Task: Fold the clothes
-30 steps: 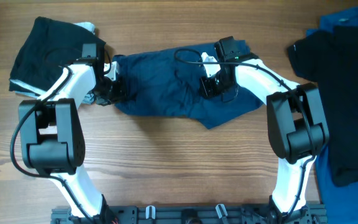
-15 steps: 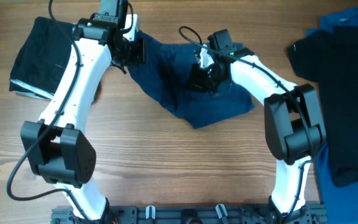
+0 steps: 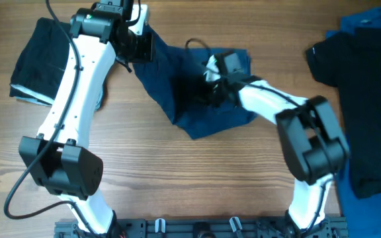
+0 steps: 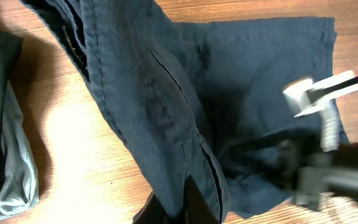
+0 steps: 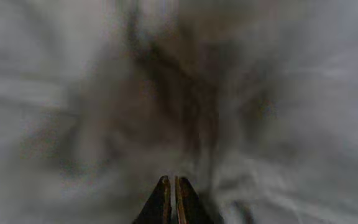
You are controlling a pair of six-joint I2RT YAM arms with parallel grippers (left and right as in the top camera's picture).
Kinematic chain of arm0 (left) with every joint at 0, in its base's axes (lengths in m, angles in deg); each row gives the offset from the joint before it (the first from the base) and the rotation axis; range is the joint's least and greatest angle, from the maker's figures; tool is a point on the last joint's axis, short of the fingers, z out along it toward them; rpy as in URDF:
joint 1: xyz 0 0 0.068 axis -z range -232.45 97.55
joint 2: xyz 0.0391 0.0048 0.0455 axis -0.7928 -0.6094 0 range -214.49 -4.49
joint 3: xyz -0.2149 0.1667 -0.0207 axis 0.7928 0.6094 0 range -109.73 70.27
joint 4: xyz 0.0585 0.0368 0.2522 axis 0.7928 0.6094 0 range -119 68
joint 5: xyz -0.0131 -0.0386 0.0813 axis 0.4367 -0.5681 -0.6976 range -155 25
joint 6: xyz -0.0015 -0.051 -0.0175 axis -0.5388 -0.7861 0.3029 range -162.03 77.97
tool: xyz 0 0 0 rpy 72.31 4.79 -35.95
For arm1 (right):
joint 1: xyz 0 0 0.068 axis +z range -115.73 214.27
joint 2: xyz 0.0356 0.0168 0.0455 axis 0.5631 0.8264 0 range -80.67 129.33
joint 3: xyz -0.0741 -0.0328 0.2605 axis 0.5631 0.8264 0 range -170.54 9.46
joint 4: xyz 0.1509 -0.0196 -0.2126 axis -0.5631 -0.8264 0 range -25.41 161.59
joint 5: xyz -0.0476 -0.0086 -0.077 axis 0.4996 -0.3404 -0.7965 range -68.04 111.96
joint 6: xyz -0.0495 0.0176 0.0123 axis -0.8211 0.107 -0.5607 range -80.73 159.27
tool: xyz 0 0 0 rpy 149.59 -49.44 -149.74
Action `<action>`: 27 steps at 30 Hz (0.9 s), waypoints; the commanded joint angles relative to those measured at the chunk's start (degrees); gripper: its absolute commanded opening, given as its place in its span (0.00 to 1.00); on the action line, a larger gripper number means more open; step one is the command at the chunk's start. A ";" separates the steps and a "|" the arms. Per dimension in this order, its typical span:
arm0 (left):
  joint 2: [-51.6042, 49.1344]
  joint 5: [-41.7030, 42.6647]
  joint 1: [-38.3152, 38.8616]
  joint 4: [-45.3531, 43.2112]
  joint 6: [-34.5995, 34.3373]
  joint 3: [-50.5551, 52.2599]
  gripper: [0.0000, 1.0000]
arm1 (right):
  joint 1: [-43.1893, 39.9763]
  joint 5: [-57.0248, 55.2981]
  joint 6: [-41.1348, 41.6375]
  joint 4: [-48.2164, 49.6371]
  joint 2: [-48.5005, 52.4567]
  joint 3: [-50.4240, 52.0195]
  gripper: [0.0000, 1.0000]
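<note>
**Desk:** What takes up most of the frame?

**Robot:** A wooden bench [image 3: 190, 178], seen from above. At its right edge lies a large black garment [image 3: 369, 119]. A royal-blue garment [image 3: 369, 20] shows past its top and lower edges.

**Desk:** And the piece being folded?

**Robot:** The navy shorts [image 3: 197, 92] sit on the far half of the bench, between my two arms, bunched and creased. Their near edge rests on the wood. Their far-left corner is drawn up toward my left hand.

**Desk:** What is at the far left?

**Robot:** A folded black garment [image 3: 42, 56], beside my left arm. A pale grey cloth [image 4: 17, 168] shows at its edge. A strip of bare wood separates that cloth from the shorts.

**Desk:** How does the left hand stand?

**Robot:** My left hand [image 3: 141, 47] is at that far-left corner, closed on a fold of the navy cloth. In its wrist view the fabric runs straight into my dark fingers [image 4: 188, 199]. From there it drapes away across the bench, with a seam line running along the fold.

**Desk:** And the right hand?

**Robot:** My right hand [image 3: 211, 89] is sweeping quickly just above the middle of the shorts, near their far edge. Its wrist view is smeared with blur. My fingers [image 5: 163, 199] are drawn almost together, with only a thin slit between them. I cannot tell whether any cloth is caught in that slit.
</note>
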 commanded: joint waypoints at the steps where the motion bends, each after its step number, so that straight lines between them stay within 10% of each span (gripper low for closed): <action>1: 1.29 -1.31 2.12 0.13 2.64 -1.84 0.04 | -7.87 -0.26 -12.50 -7.15 -10.19 -0.94 0.04; 12: 1.25 -1.51 12.61 -0.24 3.28 -1.84 0.04 | -23.43 -29.33 -25.35 -27.58 -10.40 3.85 0.04; 27: -5.22 -1.44 22.77 -3.15 3.23 -1.81 0.04 | -27.74 -27.28 -24.96 -27.56 -10.36 6.75 0.04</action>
